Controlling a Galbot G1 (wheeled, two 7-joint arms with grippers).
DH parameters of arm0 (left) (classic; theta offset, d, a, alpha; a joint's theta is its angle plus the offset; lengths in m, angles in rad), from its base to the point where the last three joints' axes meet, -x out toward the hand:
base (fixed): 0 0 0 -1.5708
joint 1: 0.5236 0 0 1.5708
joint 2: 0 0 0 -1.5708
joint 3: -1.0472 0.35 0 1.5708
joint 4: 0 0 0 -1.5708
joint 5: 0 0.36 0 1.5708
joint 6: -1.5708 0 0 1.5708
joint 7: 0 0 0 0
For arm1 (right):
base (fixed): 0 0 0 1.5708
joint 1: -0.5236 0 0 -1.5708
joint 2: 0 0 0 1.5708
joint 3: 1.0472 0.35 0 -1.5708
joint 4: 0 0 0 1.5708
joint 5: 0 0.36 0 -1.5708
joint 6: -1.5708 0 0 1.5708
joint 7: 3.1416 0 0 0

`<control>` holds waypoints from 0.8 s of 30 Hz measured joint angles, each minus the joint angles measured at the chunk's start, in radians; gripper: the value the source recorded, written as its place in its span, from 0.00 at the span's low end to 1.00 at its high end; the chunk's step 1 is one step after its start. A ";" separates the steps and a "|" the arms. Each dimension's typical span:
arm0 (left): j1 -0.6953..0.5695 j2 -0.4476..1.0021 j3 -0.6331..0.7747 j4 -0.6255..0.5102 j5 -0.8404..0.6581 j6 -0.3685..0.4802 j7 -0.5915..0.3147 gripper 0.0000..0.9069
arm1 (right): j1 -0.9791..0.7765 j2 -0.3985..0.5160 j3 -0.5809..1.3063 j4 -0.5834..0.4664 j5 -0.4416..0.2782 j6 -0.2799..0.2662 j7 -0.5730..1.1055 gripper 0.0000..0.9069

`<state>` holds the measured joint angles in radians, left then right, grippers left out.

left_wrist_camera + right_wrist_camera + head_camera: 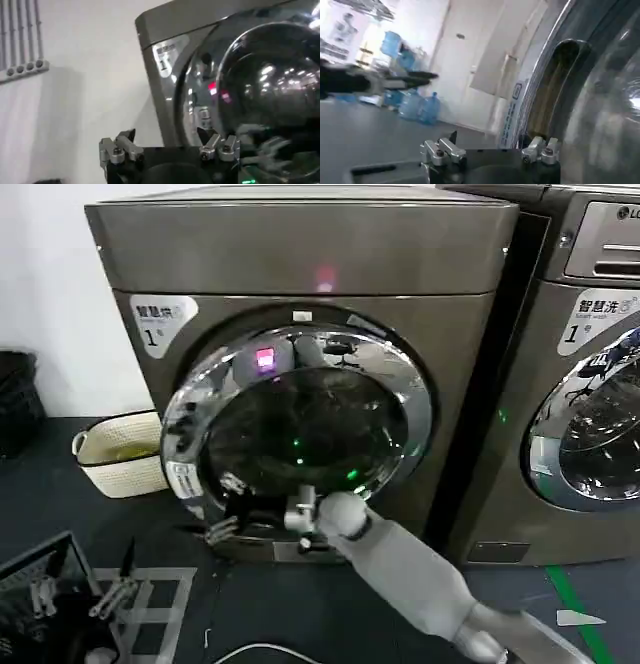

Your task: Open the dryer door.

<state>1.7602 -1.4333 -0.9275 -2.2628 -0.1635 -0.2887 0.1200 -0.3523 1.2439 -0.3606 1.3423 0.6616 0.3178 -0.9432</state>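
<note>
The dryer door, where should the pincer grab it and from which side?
Probably at the recessed handle pocket cut into the chrome ring of the dryer door, on its left edge. Come in from the robot's left, fingers hooking behind the rim; the right pincer sits low by that edge, open.

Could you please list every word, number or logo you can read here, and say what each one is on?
"1": white sticker at the upper corner of the dryer; its Chinese line reads "智慧烘".
"1": matching sticker on the neighbouring machine; its Chinese line reads "智慧洗".
"LG", cut off: that machine's top panel.
Label on the dryer door: unreadable.
</note>
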 joint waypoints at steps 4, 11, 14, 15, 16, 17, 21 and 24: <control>-0.016 0.023 -0.028 0.009 -0.043 0.022 0.013 1.00 | -0.020 -0.067 0.025 0.053 0.048 0.000 -0.108 1.00; -0.049 0.077 -0.041 0.034 -0.089 0.032 0.024 1.00 | -0.072 -0.179 0.089 0.154 0.084 -0.014 -0.230 1.00; -0.064 0.105 -0.047 0.052 -0.108 0.035 0.025 1.00 | -0.119 -0.233 0.141 0.212 0.084 -0.016 -0.244 1.00; -0.073 0.116 -0.050 0.060 -0.117 0.037 0.024 1.00 | -0.140 -0.251 0.163 0.228 0.084 -0.015 -0.246 1.00; -0.081 0.128 -0.050 0.067 -0.126 0.039 0.024 1.00 | -0.166 -0.271 0.191 0.247 0.083 -0.014 -0.252 1.00; -0.091 0.143 -0.050 0.078 -0.136 0.041 0.026 1.00 | -0.198 -0.293 0.226 0.267 0.081 -0.012 -0.256 1.00; -0.137 0.210 -0.030 0.118 -0.155 0.044 0.033 1.00 | -0.390 -0.378 0.418 0.358 0.081 0.013 -0.276 1.00; -0.179 0.264 0.004 0.151 -0.162 0.046 0.037 1.00 | -0.588 -0.407 0.608 0.434 0.081 0.033 -0.296 1.00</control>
<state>1.5811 -1.1693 -0.9232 -2.1118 -0.3257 -0.2427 0.1568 -0.9406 0.8368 0.2478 1.7758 0.7424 0.3509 -1.2387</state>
